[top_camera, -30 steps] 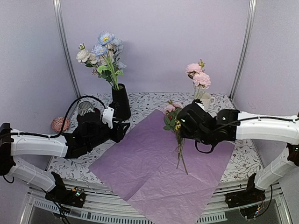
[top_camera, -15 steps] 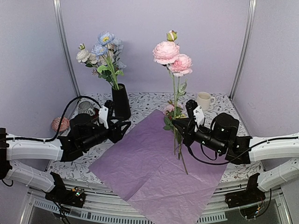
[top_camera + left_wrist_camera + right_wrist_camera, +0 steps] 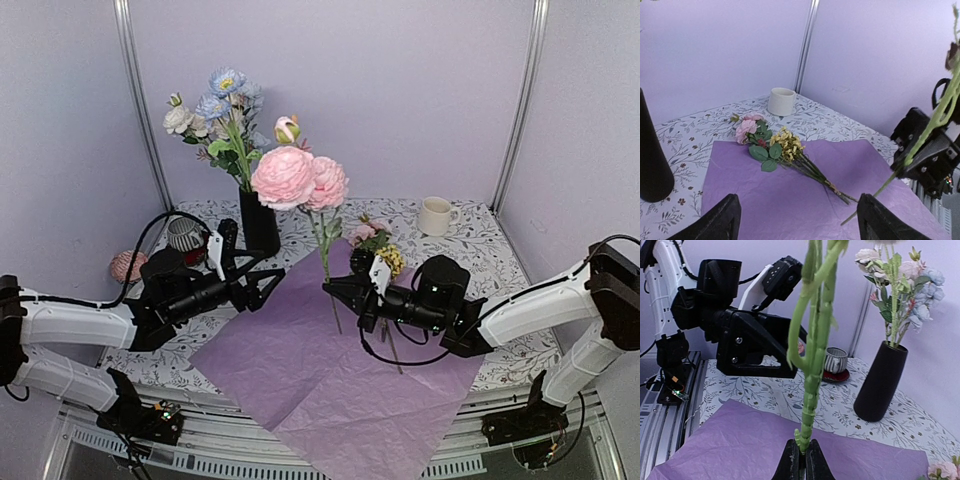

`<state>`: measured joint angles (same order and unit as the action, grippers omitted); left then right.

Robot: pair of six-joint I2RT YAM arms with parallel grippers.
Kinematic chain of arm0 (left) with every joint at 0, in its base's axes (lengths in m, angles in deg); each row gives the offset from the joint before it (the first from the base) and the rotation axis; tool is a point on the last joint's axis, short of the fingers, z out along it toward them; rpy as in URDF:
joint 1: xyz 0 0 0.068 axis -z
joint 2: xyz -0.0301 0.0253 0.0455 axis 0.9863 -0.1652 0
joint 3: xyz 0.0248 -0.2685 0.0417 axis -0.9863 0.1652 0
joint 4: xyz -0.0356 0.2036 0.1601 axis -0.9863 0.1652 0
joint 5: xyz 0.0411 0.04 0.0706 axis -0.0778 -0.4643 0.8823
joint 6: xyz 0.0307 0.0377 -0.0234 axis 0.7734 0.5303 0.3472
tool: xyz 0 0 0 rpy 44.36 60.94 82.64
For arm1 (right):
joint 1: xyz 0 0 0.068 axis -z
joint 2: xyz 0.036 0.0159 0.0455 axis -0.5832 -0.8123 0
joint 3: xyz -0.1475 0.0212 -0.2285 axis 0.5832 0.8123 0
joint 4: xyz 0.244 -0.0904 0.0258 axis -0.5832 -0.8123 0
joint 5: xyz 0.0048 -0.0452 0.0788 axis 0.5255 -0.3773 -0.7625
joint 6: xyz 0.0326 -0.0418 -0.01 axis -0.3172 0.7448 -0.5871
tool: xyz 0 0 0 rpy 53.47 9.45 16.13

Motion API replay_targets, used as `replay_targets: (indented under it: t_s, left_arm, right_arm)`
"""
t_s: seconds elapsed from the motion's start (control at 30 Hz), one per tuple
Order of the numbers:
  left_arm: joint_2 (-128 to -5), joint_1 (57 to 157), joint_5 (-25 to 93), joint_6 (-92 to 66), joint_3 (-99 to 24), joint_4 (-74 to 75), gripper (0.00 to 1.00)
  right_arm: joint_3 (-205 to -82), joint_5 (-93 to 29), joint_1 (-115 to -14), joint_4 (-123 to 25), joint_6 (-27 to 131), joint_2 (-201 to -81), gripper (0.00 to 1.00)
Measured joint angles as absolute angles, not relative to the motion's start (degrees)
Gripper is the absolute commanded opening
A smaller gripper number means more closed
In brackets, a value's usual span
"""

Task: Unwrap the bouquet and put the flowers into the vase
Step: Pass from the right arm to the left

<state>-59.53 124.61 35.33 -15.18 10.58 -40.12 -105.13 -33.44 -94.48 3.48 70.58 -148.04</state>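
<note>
1. R hand (image 3: 803,460) clenched on 1 green stem (image 3: 812,370), held near upright over the sheet. The stem carries 2 big pink blooms (image 3: 298,180) + 1 bud (image 3: 287,129).
2. L hand (image 3: 800,225) released, fingers spread wide, nothing in it.
3. 1 black vase (image 3: 259,220) at back left of worktop (image 3: 500,250). Blue/white flowers (image 3: 222,110) stand in it, prob 4 blooms, hard to count.
4. 1 small pink/yellow bunch (image 3: 775,147) lies flat on 1 lilac paper sheet (image 3: 300,360).
5. 1 cream mug (image 3: 434,215) back right; 1 striped cup (image 3: 184,233) left of vase.

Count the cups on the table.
2: a cream mug at the back right, and a striped cup at the back left, left of the black vase. More may be hidden.
</note>
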Motion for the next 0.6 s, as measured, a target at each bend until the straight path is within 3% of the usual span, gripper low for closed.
replay_targets:
  t_s: [0.3,0.6]
  left_arm:
    - [-61.46,123.19,23.51,-15.96,15.96,-54.11,0.83]
    - [-64.12,123.16,10.9,-16.23,16.24,-62.04,0.84]
  right_arm:
    - [-108.11,-41.59,-94.48,12.88,67.35,-157.11,0.02]
    - [-110.07,-45.46,-95.4,14.41,64.07,-158.94,0.02]
